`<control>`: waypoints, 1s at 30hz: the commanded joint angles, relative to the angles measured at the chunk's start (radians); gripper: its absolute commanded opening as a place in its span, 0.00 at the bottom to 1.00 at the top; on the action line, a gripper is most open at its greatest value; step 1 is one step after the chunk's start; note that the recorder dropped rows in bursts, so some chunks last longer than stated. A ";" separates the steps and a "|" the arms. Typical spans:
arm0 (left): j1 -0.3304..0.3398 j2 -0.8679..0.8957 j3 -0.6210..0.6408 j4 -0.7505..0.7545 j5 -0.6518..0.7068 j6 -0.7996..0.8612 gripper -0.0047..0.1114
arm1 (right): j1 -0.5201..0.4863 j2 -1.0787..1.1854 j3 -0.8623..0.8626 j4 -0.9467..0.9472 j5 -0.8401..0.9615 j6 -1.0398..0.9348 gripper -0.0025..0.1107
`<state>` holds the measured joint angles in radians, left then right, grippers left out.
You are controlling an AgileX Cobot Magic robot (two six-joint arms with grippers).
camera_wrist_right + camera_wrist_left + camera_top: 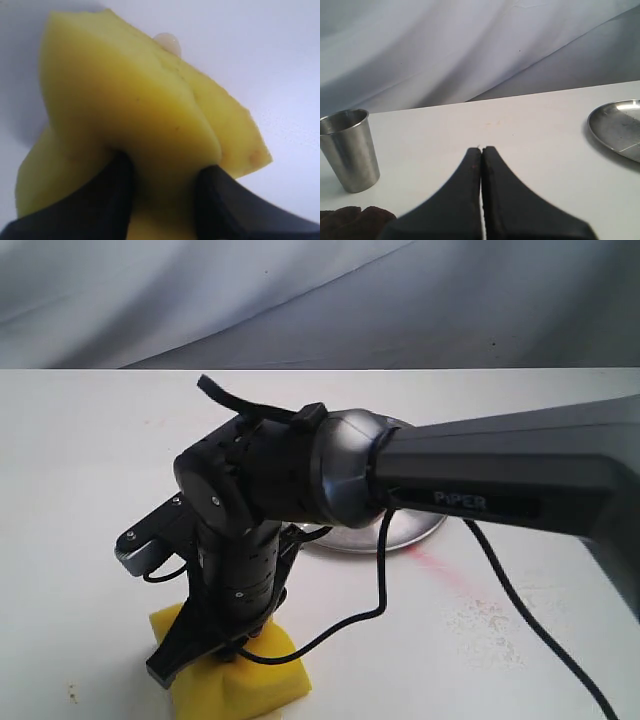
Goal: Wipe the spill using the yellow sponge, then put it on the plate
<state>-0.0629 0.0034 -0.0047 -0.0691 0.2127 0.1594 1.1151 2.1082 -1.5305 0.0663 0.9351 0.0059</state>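
Jaws of the right gripper [165, 172] squeeze the yellow sponge [125, 100] tight, probably to scrub the spill [169, 42] peeking out behind it; left gripper [481, 152] is closed, empty.

White worktop [80, 440], sparsely set.
On it: yellow sponge [260, 685], silver plate [400, 535], steel cup [350, 150], pale spill [169, 42], pink streak [440, 570].

Bare table [520, 125] lies open between cup [349, 150] and plate [620, 127].
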 commanded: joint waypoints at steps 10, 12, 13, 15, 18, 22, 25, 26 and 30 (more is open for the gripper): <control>-0.006 -0.003 0.005 0.000 -0.007 0.000 0.04 | 0.032 0.133 -0.014 -0.006 0.025 0.014 0.02; -0.006 -0.003 0.005 0.000 -0.007 0.000 0.04 | 0.032 0.131 -0.014 -0.037 0.045 0.016 0.02; -0.006 -0.003 0.005 0.000 -0.007 0.000 0.04 | 0.032 0.131 -0.014 -0.066 0.063 0.027 0.02; -0.006 -0.003 0.005 0.000 -0.007 0.000 0.04 | 0.032 0.131 -0.014 -0.159 0.115 0.061 0.02; -0.006 -0.003 0.005 0.000 -0.007 0.000 0.04 | 0.032 0.131 -0.014 -0.250 0.199 0.093 0.02; -0.006 -0.003 0.005 0.000 -0.007 0.000 0.04 | 0.032 0.098 0.017 -0.295 0.220 0.108 0.02; -0.006 -0.003 0.005 0.000 -0.007 0.000 0.04 | 0.024 0.034 0.086 -0.309 0.192 0.118 0.02; -0.006 -0.003 0.005 0.000 -0.007 0.000 0.04 | 0.016 0.007 0.117 -0.316 0.178 0.123 0.02; -0.006 -0.003 0.005 0.000 -0.007 0.000 0.04 | -0.046 -0.082 0.226 -0.329 0.147 0.138 0.02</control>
<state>-0.0629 0.0034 -0.0047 -0.0691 0.2127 0.1594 1.1176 2.0659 -1.3881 -0.2107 1.0377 0.1341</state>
